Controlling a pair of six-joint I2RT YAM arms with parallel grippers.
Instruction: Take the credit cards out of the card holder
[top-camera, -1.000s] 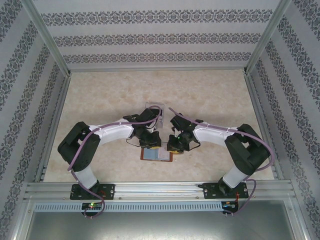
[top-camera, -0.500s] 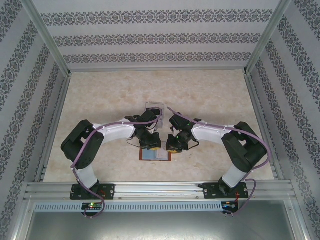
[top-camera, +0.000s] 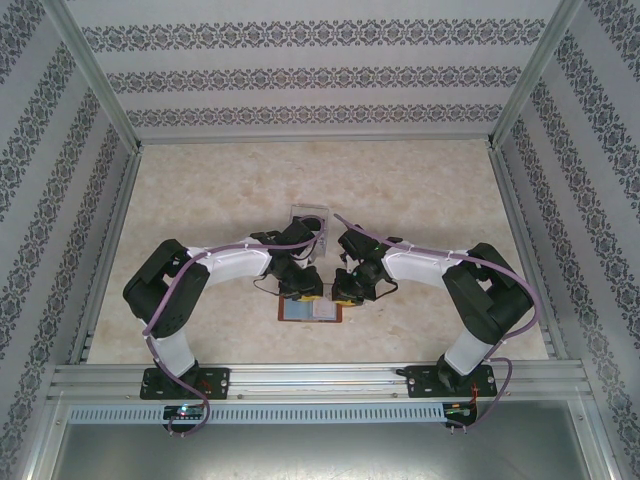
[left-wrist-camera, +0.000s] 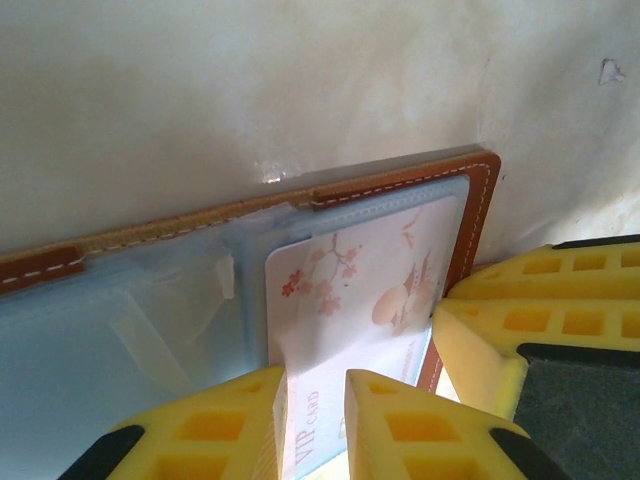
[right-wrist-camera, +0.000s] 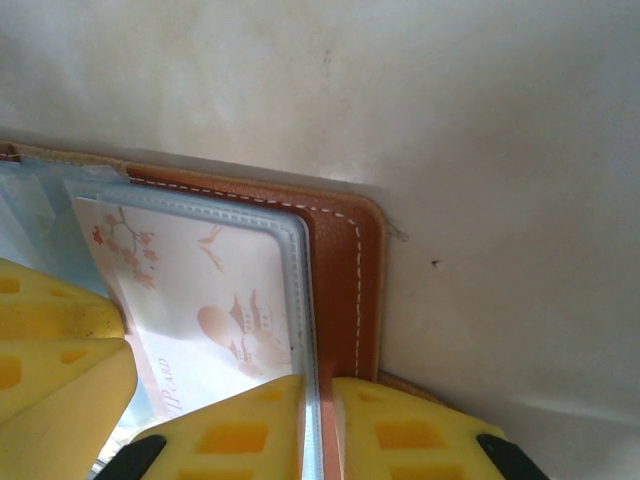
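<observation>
The reddish-brown card holder (top-camera: 312, 311) lies open on the table between both wrists, its grey-blue pockets facing up. A pale credit card (left-wrist-camera: 355, 290) with pink blossoms and "VIP CARD" print sticks partly out of its translucent pocket. My left gripper (left-wrist-camera: 315, 385) stands over that card's free end with the jaws a little apart; the card's left edge curls against one finger. My right gripper (right-wrist-camera: 318, 385) is slightly open over the card holder's (right-wrist-camera: 345, 270) right edge, above the pocket rim and leather beside the credit card (right-wrist-camera: 190, 290). In the top view the left gripper (top-camera: 305, 293) and right gripper (top-camera: 345, 296) nearly meet.
A clear plastic box (top-camera: 309, 217) stands just beyond the two wrists. Metal frame rails and patterned walls close in the table (top-camera: 420, 190) on three sides. The right gripper's yellow finger (left-wrist-camera: 540, 320) sits close beside the left gripper's fingers.
The right wrist and the card holder have shifted slightly to the left; the arms otherwise hold the same pose.
</observation>
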